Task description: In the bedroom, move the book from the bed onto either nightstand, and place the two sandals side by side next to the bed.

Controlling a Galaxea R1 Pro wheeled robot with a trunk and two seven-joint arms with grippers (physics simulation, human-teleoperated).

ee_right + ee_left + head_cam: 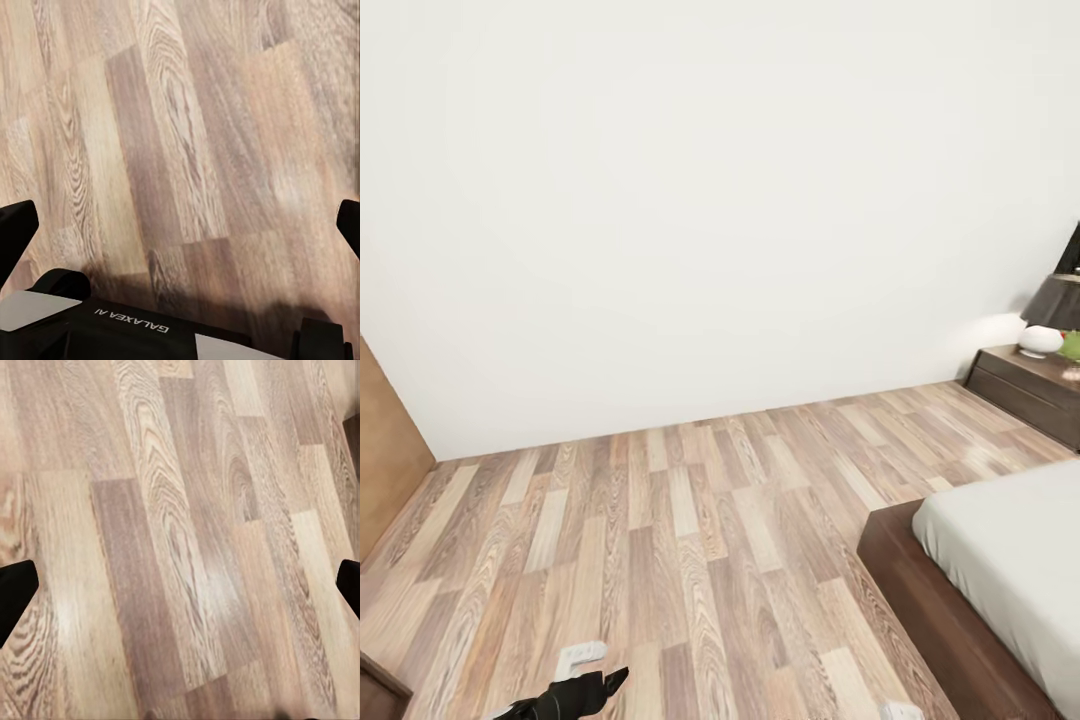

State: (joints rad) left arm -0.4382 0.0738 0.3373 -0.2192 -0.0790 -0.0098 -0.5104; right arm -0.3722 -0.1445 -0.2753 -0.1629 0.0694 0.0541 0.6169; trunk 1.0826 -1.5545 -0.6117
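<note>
A big white wall (690, 200) takes up most of the head view. Below it lies the wood-plank floor (690, 540), brown and tan, with nothing on the open part.

At the right side is the corner of the bed (1000, 570) — a dark brown wooden frame low on the floor, with a pale grey-white mattress on top. Past the bed, against the wall, stands the nightstand (1025, 390), dark brown with drawers. On its top sit a round white thing (1041, 341), a bit of something green (1071, 346) just beside it, and a dark lamp shade (1057, 302) above the white thing. At the far left edge there is a flat brown wooden panel (385, 450).

No book lies on the part of the mattress that I can see, and no blue sandals are on this stretch of floor.

The left gripper (575, 690) pokes in at the bottom of the head view, black with a white piece near it. In the left wrist view its two black fingertips (15, 592) stand far apart, with bare planks between them — it holds nothing. In the right wrist view the right gripper (180, 225) is spread wide too, with a black fingertip at each edge and only floor between. Under it is part of the robot's own body (112, 326), black and white with letters on it.
</note>
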